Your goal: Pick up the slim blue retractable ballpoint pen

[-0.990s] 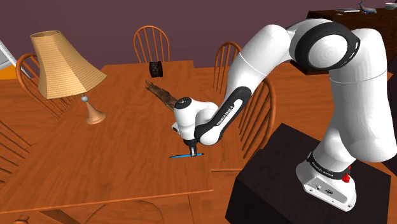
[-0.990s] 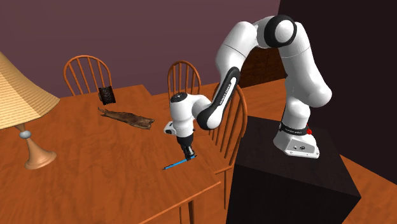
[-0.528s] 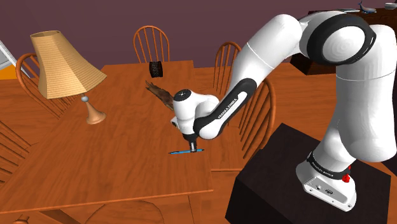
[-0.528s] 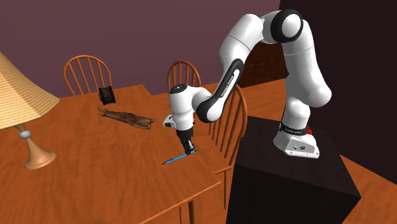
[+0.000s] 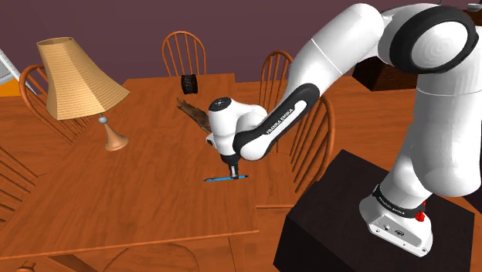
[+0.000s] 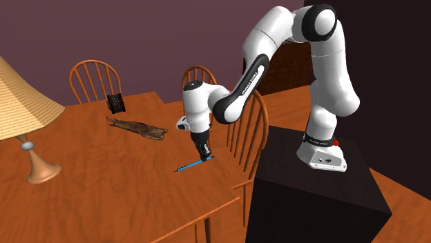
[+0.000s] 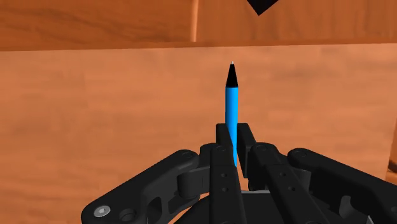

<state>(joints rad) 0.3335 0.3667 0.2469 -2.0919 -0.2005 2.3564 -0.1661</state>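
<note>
Currently, jaws are clasping the slim blue pen (image 7: 232, 108) between them, holding it low over the wooden worktop (image 5: 116, 193).

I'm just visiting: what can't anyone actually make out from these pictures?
Wrist view: the end effector's fingers hide the blue pen's rear end.
Shoulder view: whether the pen clears the table, too small.
Second exterior view: left edge cuts off the lamp.
Shoulder view: small black object at the table's far edge, too small to identify.

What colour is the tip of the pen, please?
Black tip on a blue pen; clearest in the wrist view.
</note>
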